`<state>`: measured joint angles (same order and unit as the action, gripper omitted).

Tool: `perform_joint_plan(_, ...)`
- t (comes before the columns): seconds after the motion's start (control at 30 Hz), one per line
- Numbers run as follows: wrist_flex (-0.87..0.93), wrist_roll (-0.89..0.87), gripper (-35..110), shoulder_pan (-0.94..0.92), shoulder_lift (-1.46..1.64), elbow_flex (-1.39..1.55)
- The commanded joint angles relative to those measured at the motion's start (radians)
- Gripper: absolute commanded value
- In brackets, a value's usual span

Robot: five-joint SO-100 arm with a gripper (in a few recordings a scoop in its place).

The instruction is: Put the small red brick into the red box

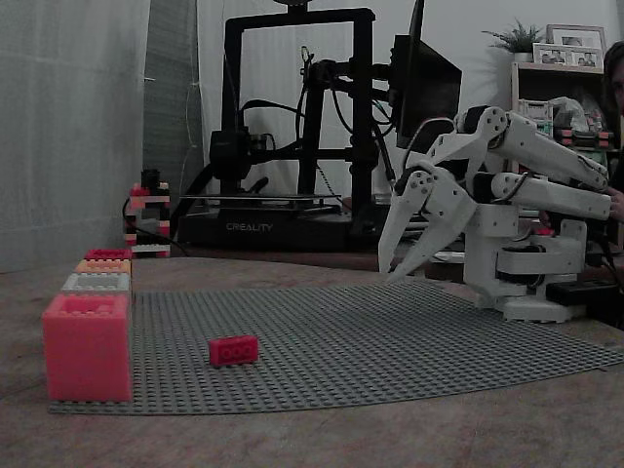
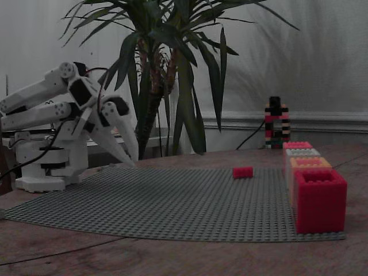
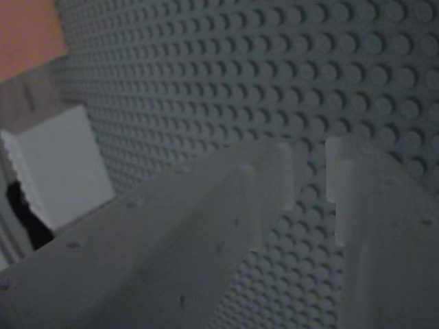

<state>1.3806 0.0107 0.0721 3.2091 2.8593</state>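
Nearest the lens in a fixed view is a salmon-pink box [image 1: 87,346] at the front-left corner of the grey studded baseplate [image 1: 390,341]; behind it along the left edge run 3 more boxes, and the last, deep red one I take for the red box [image 1: 107,254]. I see the small red brick [image 1: 233,350] lying flat near the front edge, just right of the pink box and apart from it. My gripper [image 1: 405,263] hangs at the far-right part of the plate, tips pointing down and shut together, holding nothing.

From the other fixed view the row sits along the right edge, with the red box [image 2: 297,145] at the near end. I find the brick [image 2: 242,172] left of the row, while the gripper [image 2: 127,156] hovers over the far-left area – well apart from it.

At the wrist, the 2 fingers [image 3: 274,185] are together over bare studs.

I judge the reach has not begun – next I must spread the fingers, cross the plate and drop over the brick.
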Motion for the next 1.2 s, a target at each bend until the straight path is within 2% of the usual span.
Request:
perform_joint_plan(0.0, 0.029, 0.011, 0, 0.017, 0.011, -0.006)
perform_joint_plan(1.17, 0.023, 0.015, 0, 0.018, 0.011, -0.005)
